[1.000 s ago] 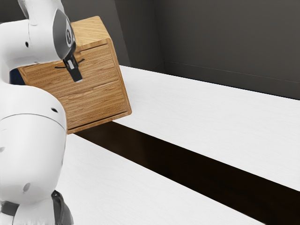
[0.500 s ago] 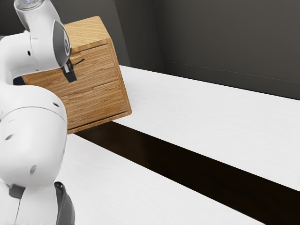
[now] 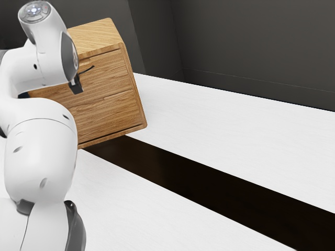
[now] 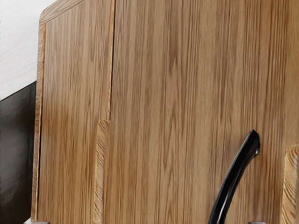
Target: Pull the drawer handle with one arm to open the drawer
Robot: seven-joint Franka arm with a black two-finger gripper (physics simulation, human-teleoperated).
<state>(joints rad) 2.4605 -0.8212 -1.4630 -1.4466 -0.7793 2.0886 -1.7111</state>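
**Robot hand at the upper drawer of a wooden cabinet**

A light-brown wooden two-drawer cabinet (image 3: 99,34) stands on a white table (image 3: 235,130). Its front lower edge meets a dark gap (image 3: 209,188) that splits the tabletop. A white robot arm (image 3: 36,141) rises in front of the cabinet. Its black jaws hang just before the cabinet's upper drawer front (image 3: 107,65). Whether the jaws are released or clenched cannot be told. The thin black curved handle (image 3: 90,67) sits on that upper front, partly hidden by the arm. In the wrist view the handle (image 4: 232,181) shows close against the wood grain. The drawer front looks flush with the cabinet's face.
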